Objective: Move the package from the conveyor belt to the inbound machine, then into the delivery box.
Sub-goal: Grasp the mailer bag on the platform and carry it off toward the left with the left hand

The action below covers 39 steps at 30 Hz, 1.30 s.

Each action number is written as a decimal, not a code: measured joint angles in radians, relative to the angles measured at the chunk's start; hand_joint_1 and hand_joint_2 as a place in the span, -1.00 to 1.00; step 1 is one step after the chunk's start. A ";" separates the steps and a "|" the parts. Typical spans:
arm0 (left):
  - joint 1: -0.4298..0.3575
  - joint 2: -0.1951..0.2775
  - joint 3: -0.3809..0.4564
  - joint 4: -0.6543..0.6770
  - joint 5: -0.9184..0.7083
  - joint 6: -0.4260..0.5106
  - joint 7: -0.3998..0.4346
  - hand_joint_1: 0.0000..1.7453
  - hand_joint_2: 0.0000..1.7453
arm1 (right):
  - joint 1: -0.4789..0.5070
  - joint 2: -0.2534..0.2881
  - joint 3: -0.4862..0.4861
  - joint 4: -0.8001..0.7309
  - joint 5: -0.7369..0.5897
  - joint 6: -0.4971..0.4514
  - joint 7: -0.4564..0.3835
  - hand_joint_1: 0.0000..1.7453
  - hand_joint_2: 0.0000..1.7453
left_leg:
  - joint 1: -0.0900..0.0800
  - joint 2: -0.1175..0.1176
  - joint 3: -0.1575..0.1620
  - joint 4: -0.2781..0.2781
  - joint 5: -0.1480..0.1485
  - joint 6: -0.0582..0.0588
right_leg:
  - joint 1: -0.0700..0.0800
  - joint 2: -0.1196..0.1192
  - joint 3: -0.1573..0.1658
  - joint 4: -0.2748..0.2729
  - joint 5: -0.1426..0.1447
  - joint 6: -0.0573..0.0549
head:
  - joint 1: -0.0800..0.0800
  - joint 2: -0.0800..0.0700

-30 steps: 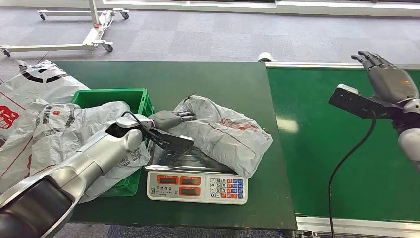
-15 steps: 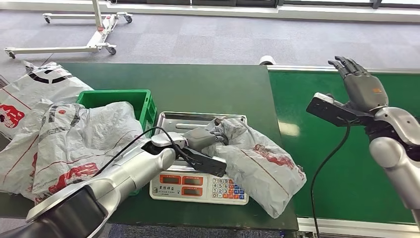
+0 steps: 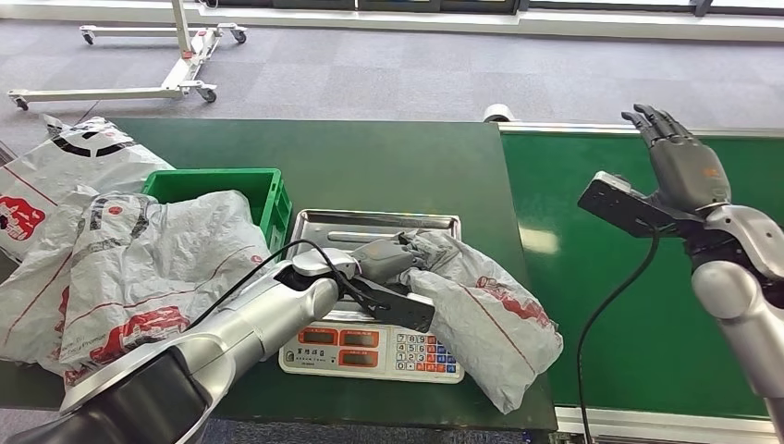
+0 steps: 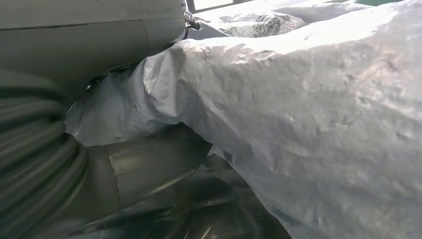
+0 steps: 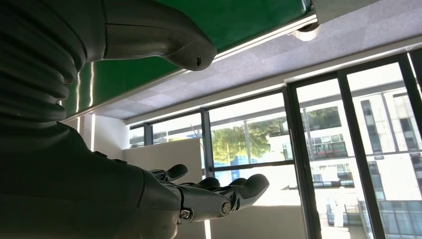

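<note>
The package (image 3: 481, 305), a crumpled grey plastic mailer with red print, lies across the right side of the scale (image 3: 370, 347), the inbound machine, and hangs past its front right corner. My left hand (image 3: 398, 254) grips the bag's left edge over the steel weighing tray (image 3: 370, 220). In the left wrist view the package (image 4: 308, 109) bulges over my thumb (image 4: 149, 169), which lies under a fold. The green delivery box (image 3: 222, 182) stands left of the scale. My right hand (image 3: 684, 166) is raised over the conveyor belt (image 3: 601, 305), fingers spread, holding nothing; the right wrist view shows that hand (image 5: 209, 194) the same way.
Several more grey mailers (image 3: 139, 259) pile over the box's front and the table's left side. A black wrist camera with a cable (image 3: 624, 205) juts from my right forearm. A white wheeled stand (image 3: 176, 65) is on the carpet beyond the table.
The head camera shifted. My left hand has dragged the package toward the scale's front right, so it now overhangs that corner. The right hand stays raised and open.
</note>
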 joint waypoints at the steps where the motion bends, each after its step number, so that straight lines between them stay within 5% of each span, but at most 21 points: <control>1: 0.000 0.000 0.001 0.001 0.000 0.001 0.000 1.00 1.00 | 0.001 0.000 -0.003 -0.001 0.000 0.001 0.000 -1.00 1.00 | 0.000 0.000 0.000 0.000 0.000 0.000 | 0.000 0.000 0.000 0.000 0.000 0.000 | 0.000 0.000; 20: -0.007 0.027 0.035 -0.017 0.021 0.067 0.001 1.00 1.00 | 0.017 -0.006 -0.045 -0.003 -0.002 0.006 0.000 -1.00 1.00 | 0.000 0.001 -0.001 0.000 0.001 -0.001 | 0.000 0.001 -0.003 0.000 0.001 0.000 | 0.000 0.000; 30: -0.142 0.229 0.170 -0.201 -0.001 0.003 0.097 1.00 1.00 | 0.110 -0.070 -0.141 -0.052 -0.042 0.023 -0.006 -1.00 1.00 | 0.001 0.007 -0.014 0.000 0.007 -0.006 | 0.003 0.009 -0.020 0.001 0.008 -0.005 | 0.000 0.000; 39: -0.154 0.355 0.246 -0.327 -0.003 -0.010 0.104 1.00 1.00 | 0.135 -0.130 -0.192 -0.069 -0.073 0.047 -0.018 -1.00 1.00 | 0.001 0.007 -0.017 -0.001 0.007 -0.005 | 0.002 0.009 -0.024 0.001 0.008 -0.005 | 0.000 0.000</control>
